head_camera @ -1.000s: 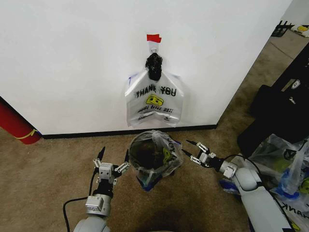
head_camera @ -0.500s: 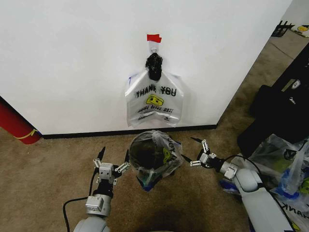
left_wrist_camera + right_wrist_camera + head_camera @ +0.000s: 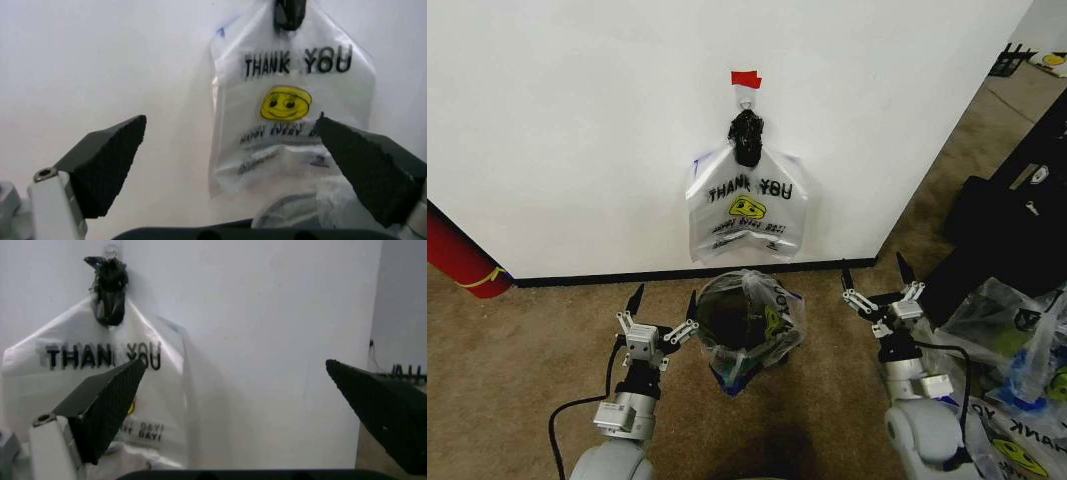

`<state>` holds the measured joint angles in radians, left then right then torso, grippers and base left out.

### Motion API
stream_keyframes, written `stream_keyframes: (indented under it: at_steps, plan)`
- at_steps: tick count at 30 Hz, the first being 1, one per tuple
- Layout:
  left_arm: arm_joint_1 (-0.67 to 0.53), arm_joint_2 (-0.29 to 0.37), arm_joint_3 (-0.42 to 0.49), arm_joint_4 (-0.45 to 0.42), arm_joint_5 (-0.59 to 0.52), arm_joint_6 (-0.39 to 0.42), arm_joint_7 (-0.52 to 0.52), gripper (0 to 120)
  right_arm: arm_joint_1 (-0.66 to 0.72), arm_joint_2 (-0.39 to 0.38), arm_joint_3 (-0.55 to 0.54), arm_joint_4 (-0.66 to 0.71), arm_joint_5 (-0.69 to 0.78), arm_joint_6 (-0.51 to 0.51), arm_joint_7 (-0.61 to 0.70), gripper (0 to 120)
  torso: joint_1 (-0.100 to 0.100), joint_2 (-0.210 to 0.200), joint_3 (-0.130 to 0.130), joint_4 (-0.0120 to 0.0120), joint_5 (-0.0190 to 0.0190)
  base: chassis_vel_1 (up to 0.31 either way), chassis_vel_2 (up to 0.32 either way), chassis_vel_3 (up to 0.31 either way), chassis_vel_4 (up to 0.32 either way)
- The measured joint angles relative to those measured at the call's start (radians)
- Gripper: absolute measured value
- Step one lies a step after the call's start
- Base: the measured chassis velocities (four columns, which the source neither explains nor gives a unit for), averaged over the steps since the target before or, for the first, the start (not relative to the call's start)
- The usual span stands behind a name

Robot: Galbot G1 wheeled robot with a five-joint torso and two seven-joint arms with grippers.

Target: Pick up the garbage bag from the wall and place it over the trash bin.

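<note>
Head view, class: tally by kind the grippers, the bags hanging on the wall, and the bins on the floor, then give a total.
Grippers: 2, the left gripper and the right gripper
Hanging bags: 1, the garbage bag
Bins: 1, the trash bin
Total: 4

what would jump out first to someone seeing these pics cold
The white garbage bag with its black THANK YOU print and yellow smiley hangs flat on the wall, under a black knotted bundle and a red tape strip. Directly below on the brown carpet stands the trash bin, already wrapped in plastic. The left hand and right hand flank it, both open, fingers pointing at the wall.
</note>
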<state>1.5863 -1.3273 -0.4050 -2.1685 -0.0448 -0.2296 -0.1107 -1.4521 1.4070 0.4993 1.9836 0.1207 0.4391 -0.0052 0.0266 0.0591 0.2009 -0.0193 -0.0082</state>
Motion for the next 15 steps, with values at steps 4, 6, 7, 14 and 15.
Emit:
stream_keyframes:
  at_steps: [4,6,7,14,15]
  plan:
    - [-0.005,-0.006,-0.009,-0.004,-0.014,0.004,0.003,100,-0.027,0.017,-0.015,0.022,-0.014,-0.001,0.024,100,0.0,0.0,0.0,0.0,-0.0001,0.0,0.0,0.0,0.0]
    - [-0.006,-0.007,-0.01,-0.004,-0.015,0.005,0.003,100,-0.034,0.019,-0.017,0.034,-0.015,-0.001,0.029,100,0.0,0.0,0.0,0.0001,0.0,0.0,0.0,0.0,0.0]
    - [-0.006,-0.007,-0.01,-0.004,-0.015,0.006,0.003,100,-0.037,0.019,-0.017,0.04,-0.014,-0.001,0.031,100,0.0,0.0,0.0,0.0001,0.0,0.0,0.0,0.0,0.0]
    - [-0.007,-0.007,-0.01,-0.004,-0.017,0.006,0.003,100,-0.053,0.019,-0.017,0.068,-0.009,0.001,0.038,100,0.0,0.0,0.0,0.0001,0.0001,0.0,0.0,0.0,0.0]
    - [-0.008,-0.008,-0.011,-0.004,-0.026,0.005,0.0,100,-0.055,0.021,-0.015,0.07,-0.018,0.004,0.038,100,0.0,0.0,0.0,0.0003,0.0002,0.0,0.0,0.0,0.0]
